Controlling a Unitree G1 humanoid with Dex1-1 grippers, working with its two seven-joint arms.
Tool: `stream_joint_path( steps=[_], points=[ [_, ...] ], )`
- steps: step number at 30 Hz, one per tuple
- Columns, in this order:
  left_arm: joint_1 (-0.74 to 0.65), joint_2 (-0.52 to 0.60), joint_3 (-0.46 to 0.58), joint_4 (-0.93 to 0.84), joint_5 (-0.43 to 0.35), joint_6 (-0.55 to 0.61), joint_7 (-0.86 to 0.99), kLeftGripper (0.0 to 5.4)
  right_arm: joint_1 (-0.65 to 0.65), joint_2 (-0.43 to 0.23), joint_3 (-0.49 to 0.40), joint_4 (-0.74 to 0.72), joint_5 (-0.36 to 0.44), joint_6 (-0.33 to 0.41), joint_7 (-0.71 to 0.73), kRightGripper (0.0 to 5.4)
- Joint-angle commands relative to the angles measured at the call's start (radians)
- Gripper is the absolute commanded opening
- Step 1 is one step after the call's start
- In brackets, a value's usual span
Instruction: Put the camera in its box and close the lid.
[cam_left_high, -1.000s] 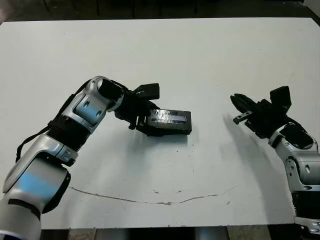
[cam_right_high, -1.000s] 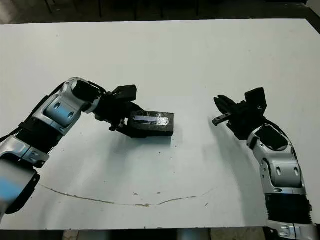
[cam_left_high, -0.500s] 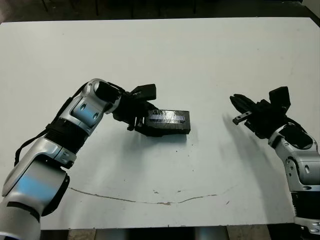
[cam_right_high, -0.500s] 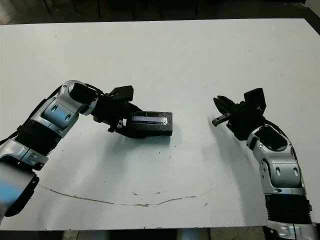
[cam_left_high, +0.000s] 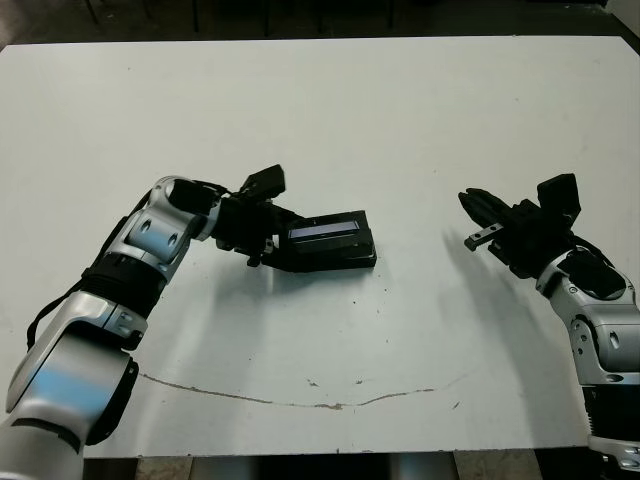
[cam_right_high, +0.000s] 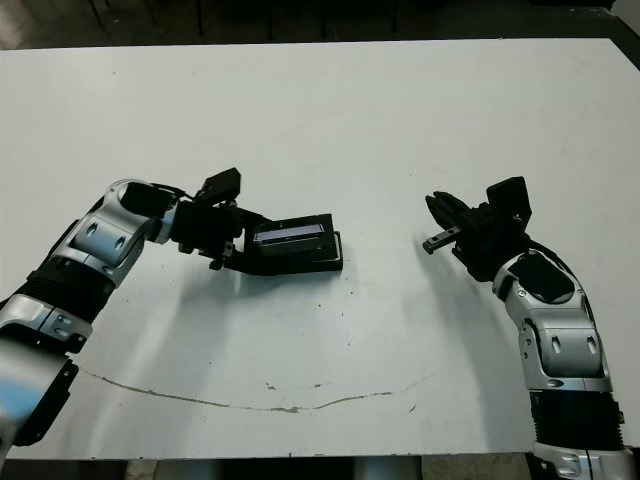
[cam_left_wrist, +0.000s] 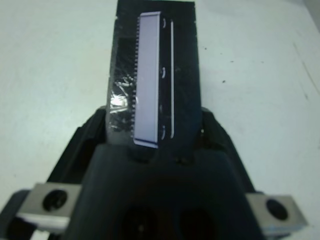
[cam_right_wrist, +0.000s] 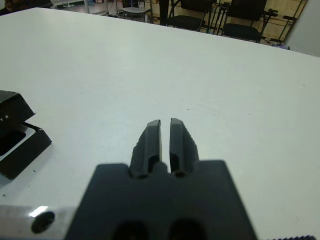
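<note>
A: Left gripper (cam_left_high: 268, 243), what are the fingers doing?

B: Clamped on the near end of the lid (cam_left_high: 330, 231). In the left wrist view the lid (cam_left_wrist: 155, 75) runs straight out from between the two black fingers (cam_left_wrist: 87, 135), one pressed on each long edge, glossy panel facing the lens.

A: Lid flat on the box?

B: No. From the head cameras it sits tilted above the box (cam_left_high: 325, 258), raised on the gripper's side. The right wrist view shows the box (cam_right_wrist: 22, 150) with a strip of white lining and a dark opening under the lifted lid (cam_right_wrist: 10, 112), so it is only part-way down.

A: Camera?

B: Cannot make it out. The dark hollow under the lid is too shadowed to tell what lies in it.

A: Right gripper (cam_left_high: 478, 222)?

B: Well apart from the box, above bare white table (cam_left_high: 400, 120) on the right side. Its fingers (cam_right_wrist: 152, 140) are drawn nearly together, only a thin slit between them, nothing pinched.

A: Anything else on the surface?

B: A thin brownish line (cam_left_high: 300, 400) across the table's near part.
</note>
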Motion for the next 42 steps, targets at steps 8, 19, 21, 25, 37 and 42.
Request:
stream_joint_path(
  steps=[8,19,21,25,37,42],
  points=[
    [0.053,0.032,-0.007,0.026,0.036,0.040,0.018,2.91,0.019,-0.004,0.006,0.009,-0.004,0.007,0.007,0.00],
    [0.055,-0.020,-0.033,0.054,0.037,0.031,0.026,2.91,0.020,-0.003,0.007,0.006,-0.005,0.010,0.004,0.00],
    [0.054,-0.035,-0.041,0.062,0.039,0.027,0.027,2.91,0.020,-0.003,0.007,0.004,-0.004,0.010,0.004,0.00],
    [0.046,-0.067,-0.060,0.083,0.042,0.055,0.027,2.91,0.023,-0.004,0.004,0.001,-0.001,0.006,0.007,0.00],
    [0.013,-0.141,-0.099,0.169,0.070,0.073,0.061,2.91,0.025,-0.011,0.002,-0.010,0.000,0.022,0.006,0.00],
    [-0.026,-0.166,-0.139,0.171,0.119,0.083,0.092,2.91,0.027,-0.013,-0.001,-0.007,0.005,0.018,0.015,0.00]
  ],
)
